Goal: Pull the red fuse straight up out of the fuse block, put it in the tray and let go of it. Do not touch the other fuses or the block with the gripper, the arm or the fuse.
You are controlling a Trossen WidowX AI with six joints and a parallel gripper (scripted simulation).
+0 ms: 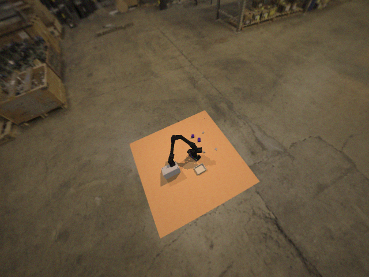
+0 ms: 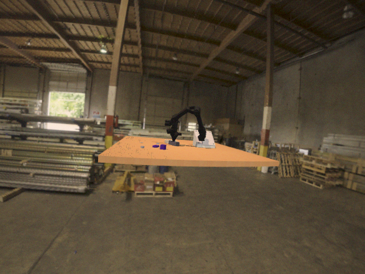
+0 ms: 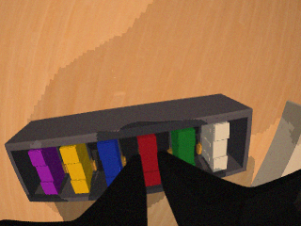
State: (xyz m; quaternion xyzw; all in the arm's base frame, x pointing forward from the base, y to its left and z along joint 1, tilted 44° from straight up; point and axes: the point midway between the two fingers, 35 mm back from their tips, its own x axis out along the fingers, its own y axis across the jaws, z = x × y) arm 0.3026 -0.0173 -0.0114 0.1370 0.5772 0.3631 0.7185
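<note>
The dark grey fuse block [image 3: 118,118] [image 2: 174,143] stands on the table with several fuses in a row. The red fuse [image 3: 150,173] stands in its place in the row, between the blue fuse [image 3: 109,162] and the green fuse [image 3: 183,147]. My gripper [image 3: 149,160] [image 2: 174,140] points down over the block and is shut on the red fuse, one black finger on each side. The fingers stand close to the blue and green fuses; whether they touch, I cannot tell. The fuse's lower end shows between the fingers. The tray [image 1: 199,169] has a pale floor; its grey wall [image 3: 277,141] shows right of the block.
The purple fuse [image 3: 44,171], yellow fuse [image 3: 77,169] and white fuse [image 3: 218,146] also stand in the block. Two violet blocks [image 1: 192,135] [image 2: 162,146] and a few small grey pieces [image 1: 215,149] lie on the table beyond the arm.
</note>
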